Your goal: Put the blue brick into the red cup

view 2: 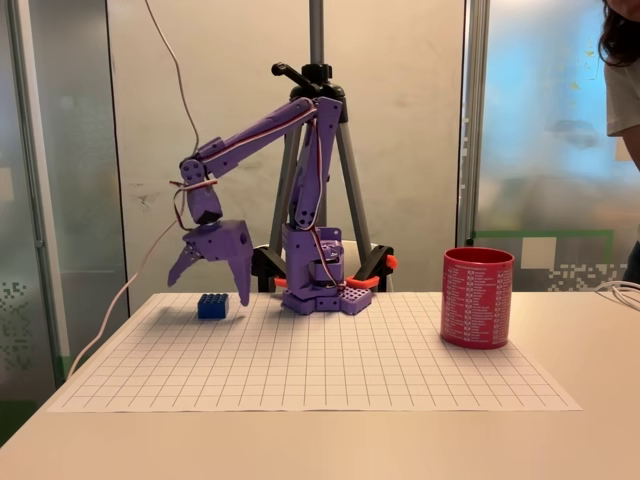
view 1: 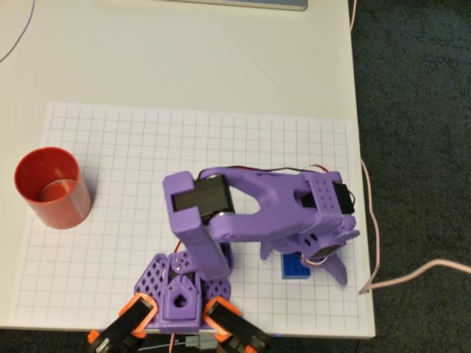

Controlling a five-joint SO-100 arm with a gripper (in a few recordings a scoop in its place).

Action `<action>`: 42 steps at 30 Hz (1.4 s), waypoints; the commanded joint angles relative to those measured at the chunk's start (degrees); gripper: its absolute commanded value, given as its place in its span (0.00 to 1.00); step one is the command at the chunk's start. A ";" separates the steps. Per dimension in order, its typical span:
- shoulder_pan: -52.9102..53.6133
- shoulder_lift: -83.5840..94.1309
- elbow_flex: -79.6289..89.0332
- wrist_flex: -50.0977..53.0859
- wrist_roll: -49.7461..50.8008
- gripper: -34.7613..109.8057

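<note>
Purple 3D-printed robot arm is reaching out over a white gridded paper mat (view 1: 110,147) on a pale table (view 1: 184,51), w/ its gripper (view 2: 210,282) hanging just above the blue brick (view 2: 212,305). In the fixed view the two pointed purple fingers are standing spread apart, tips pointing down, one on each side of the brick and not yet touching it; nothing is being held. The brick is sitting on the mat near the arm's base, at the left of the fixed view; in the overhead view it is lying at lower right, partly hidden under the gripper. It is a small, hard-looking plastic block, bright blue, square, w/ studs on top. The red cup (view 1: 53,189) is standing upright & well apart from the brick, on the opposite side of the mat: far left in the overhead view, right in the fixed view. It is a smooth-walled cylinder w/ an open top, looking empty, w/ fine pale print over its side. Judging by this, the approach-to-grasp step is in hand. Next move probably calls for lowering the fingers around the brick, closing on its flat sides, lifting, then swinging across to the cup & releasing over the opening.
</note>
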 commanded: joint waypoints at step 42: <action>-8.53 8.35 -48.52 12.30 -20.74 0.24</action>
